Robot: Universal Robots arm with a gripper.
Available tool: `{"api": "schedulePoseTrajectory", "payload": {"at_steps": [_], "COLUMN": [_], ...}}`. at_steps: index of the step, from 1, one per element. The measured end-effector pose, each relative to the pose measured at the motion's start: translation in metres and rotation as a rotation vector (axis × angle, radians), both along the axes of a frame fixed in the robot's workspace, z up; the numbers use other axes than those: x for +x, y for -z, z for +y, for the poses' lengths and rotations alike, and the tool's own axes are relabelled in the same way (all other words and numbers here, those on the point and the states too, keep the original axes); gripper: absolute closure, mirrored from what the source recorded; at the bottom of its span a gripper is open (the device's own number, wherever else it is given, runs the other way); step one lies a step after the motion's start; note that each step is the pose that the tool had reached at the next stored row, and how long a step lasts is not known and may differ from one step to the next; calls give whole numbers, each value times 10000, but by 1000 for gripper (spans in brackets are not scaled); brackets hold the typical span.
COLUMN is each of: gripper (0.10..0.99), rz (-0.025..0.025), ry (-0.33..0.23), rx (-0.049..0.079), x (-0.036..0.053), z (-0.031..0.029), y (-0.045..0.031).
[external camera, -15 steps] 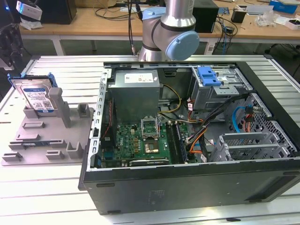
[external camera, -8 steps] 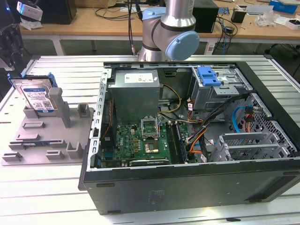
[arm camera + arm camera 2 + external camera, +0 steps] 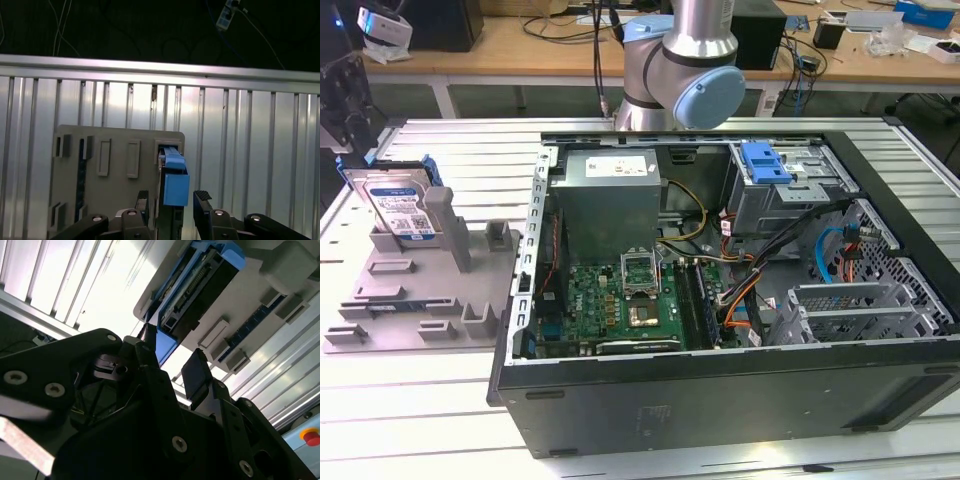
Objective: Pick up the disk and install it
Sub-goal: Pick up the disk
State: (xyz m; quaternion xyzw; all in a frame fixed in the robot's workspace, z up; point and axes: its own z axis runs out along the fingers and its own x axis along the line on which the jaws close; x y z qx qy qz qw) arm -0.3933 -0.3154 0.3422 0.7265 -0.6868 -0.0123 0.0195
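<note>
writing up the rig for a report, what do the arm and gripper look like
The arm is a silver metal tube with rounded grey joints and pale blue round caps; a dark cable runs down beside it. The gripper is matt black, built of angular linked plates with silver screw heads, and has two flat-tipped jaws.

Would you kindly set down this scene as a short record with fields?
disk: standing on edge in the grey fixture, at the exterior view's left
gripper: open, aimed at the disk, apart from it
drive cage: in the open computer case, blue latch on top
task state: disk not yet picked up
</note>
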Motion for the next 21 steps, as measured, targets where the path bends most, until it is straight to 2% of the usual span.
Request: {"api": "schedulePoseTrajectory", "payload": {"at_steps": [21], "gripper": [604], "rz": [-1], "ry": [356], "rx": [0], "x": [-21], "z": [26], "y": [110]}}
